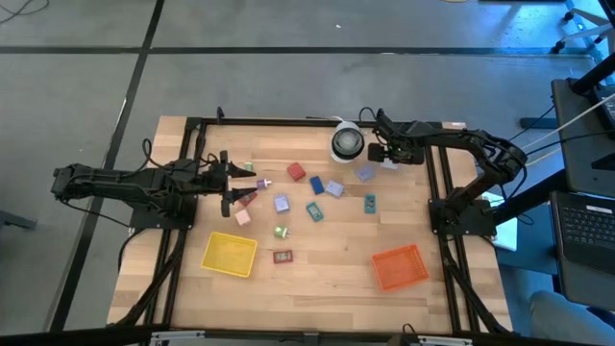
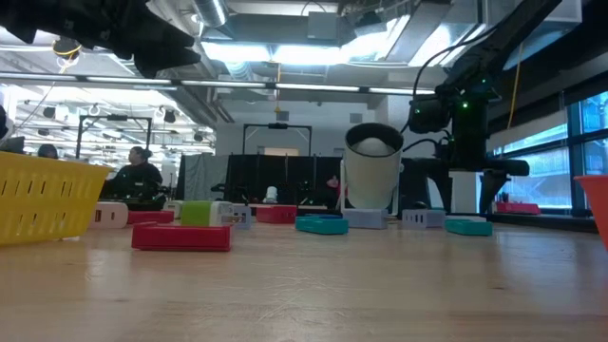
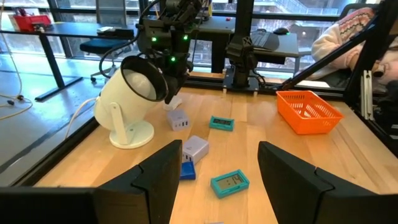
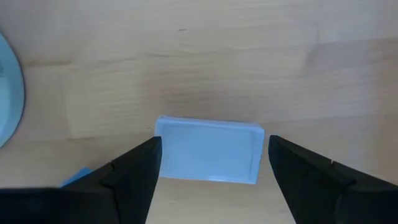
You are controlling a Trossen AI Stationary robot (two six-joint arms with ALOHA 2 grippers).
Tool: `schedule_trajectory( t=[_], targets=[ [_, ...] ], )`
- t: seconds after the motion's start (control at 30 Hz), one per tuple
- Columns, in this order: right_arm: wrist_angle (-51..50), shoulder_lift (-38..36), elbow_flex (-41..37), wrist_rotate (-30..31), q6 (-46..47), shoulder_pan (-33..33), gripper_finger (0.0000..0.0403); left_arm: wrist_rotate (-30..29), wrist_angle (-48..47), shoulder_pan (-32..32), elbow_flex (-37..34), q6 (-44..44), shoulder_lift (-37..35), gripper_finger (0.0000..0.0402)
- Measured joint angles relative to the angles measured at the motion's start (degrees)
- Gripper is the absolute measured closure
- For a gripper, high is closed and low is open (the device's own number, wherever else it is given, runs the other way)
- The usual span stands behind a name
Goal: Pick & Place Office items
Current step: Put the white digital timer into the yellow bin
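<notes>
Office items (image 1: 309, 200): I am seeing small coloured blocks lying scattered mid-table on the pale wooden table (image 1: 327, 269), workshop room behind. Lavender block (image 4: 209, 150) is sitting between my right gripper (image 4: 211, 163) fingers, spread apart, untouched. Left gripper (image 3: 219, 163) is hovering, fingers apart, empty.

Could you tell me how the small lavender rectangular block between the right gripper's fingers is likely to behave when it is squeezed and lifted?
The lavender rectangular block looks rigid, so probably won't flex. Lying flat, it shouldn't roll. Its smooth faces might slip in the open right gripper.
</notes>
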Motion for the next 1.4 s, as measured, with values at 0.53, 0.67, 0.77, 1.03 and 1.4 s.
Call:
schedule_trajectory(
  t=[0.53,0.67,0.77,1.03,1.4],
  targets=[
    [1.55,0.01,0.0,-0.52,1.5,1.22,0.0107,0.02,-0.03,0.02,0.0,0.48,0.0,0.0194],
    [1.55,0.01,0.0,-0.21,1.62,1.2,0.0107,0.04,-0.04,0.01,0.0,0.48,0.0,0.0194],
    [1.52,0.85,0.0,-0.15,1.28,1.2,0.0107,0.04,-0.07,0.01,0.0,0.46,0.0,0.0194],
    [1.2,4.13,0.39,1.98,1.27,2.02,0.0107,0.07,-0.37,0.02,0.0,0.47,0.0,0.0194],
    [0.65,4.33,0.35,2.34,1.47,1.99,0.0106,0.08,-0.79,0.01,0.0,0.46,0.0,0.0194]
  ],
)
